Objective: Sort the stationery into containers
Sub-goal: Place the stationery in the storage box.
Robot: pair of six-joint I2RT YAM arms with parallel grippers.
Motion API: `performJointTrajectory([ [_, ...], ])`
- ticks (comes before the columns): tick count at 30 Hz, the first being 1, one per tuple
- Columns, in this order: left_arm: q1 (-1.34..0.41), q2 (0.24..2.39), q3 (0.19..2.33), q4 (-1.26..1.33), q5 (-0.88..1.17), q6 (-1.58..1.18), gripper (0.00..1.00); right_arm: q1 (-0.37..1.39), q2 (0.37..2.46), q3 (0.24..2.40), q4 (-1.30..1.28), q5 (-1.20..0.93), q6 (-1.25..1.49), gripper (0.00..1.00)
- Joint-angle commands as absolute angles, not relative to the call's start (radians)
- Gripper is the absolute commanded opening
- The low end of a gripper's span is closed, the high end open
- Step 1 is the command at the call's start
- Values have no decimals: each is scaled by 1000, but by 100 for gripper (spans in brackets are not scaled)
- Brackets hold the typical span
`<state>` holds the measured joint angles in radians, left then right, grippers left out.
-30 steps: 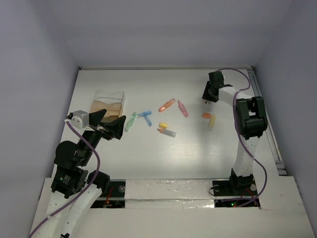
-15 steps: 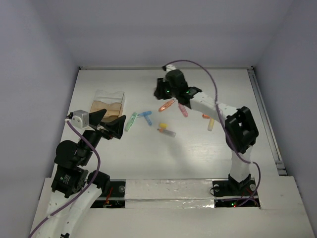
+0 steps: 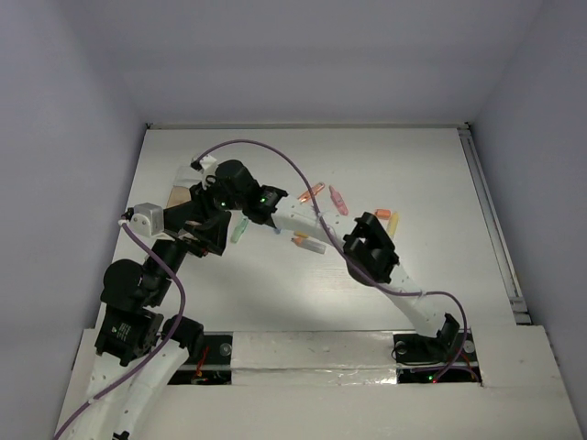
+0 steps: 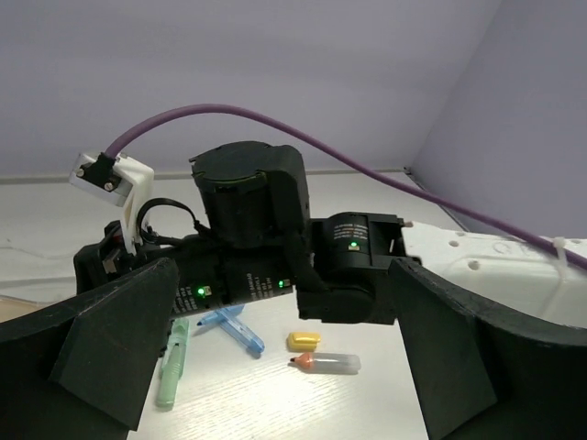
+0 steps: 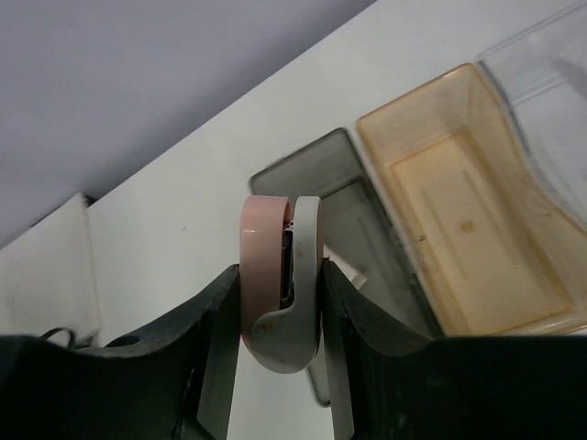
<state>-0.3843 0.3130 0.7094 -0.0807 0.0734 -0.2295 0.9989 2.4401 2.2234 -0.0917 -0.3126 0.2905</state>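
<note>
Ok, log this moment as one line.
right pincer: shut on pink-and-white piece | position: over container's grey section | tan compartment: empty | left pincer: open, holding nothing

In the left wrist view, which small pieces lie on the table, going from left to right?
green piece → blue piece → yellow piece → clear piece with an orange tip
</note>
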Motion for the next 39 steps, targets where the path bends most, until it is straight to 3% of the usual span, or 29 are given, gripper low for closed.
performJointTrajectory([
  [1, -380, 314, 721, -49, 78, -227, 99, 980, 2477, 2319, -100, -316, 249, 25],
  [17, -380, 314, 719, -48, 84, -230, 99, 989, 2516, 2287, -86, -319, 213, 34],
  [31, -380, 319, 718, -44, 87, -232, 99, 999, 2474, 2257, -34, -344, 229, 69],
  [39, -380, 322, 719, -46, 84, -233, 99, 999, 2347, 2128, 90, -344, 265, 70],
])
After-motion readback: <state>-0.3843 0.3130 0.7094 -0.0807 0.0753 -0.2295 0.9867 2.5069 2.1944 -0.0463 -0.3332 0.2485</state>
